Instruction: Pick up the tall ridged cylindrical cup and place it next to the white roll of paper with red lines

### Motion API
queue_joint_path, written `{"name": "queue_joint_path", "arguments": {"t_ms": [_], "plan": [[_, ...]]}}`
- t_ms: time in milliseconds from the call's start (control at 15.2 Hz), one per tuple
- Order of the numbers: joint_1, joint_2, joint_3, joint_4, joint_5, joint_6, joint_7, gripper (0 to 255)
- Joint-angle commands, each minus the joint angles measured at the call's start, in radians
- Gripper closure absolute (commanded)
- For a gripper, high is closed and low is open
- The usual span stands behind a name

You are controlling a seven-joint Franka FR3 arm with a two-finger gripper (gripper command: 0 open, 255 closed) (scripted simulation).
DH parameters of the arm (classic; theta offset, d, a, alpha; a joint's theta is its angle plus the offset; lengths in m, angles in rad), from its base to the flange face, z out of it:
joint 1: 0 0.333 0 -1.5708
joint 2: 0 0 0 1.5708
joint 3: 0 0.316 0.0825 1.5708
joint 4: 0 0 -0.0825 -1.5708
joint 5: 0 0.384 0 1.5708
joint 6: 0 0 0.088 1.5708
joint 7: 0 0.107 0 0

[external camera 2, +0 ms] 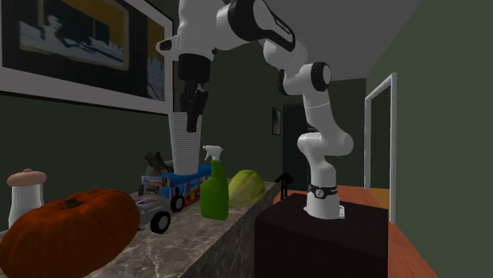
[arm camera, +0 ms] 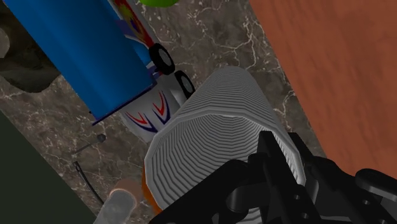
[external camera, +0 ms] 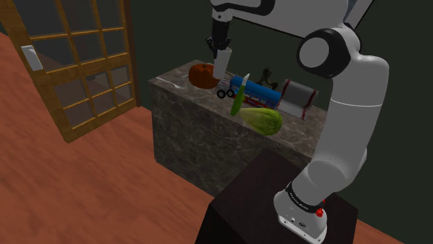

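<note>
Hand pinches the cup by its rim, upper centre of the shoulder view. Pickup appears done. Placing beside the roll, centre right, remains.

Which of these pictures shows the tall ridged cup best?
The wrist view: the ridged cup sits close, its ridges and open mouth plain, the claw on its rim. The second exterior view shows its side above the toy truck; the shoulder view, a small pale shape.
</note>
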State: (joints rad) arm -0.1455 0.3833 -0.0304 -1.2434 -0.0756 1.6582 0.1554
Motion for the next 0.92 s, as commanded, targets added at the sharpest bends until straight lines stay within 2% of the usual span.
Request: {"name": "queue_joint_path", "arguments": {"t_ms": [0,462,858], "plan": [[-0.001,0.011,0.000,0.043,0.001,-0.032,-0.003,255],[-0.001,0.053,-0.001,0.200,0.002,-0.147,-0.012,255],[-0.068,-0.159,-0.032,-0.115,0.006,-0.037,-0.104,255]]}}
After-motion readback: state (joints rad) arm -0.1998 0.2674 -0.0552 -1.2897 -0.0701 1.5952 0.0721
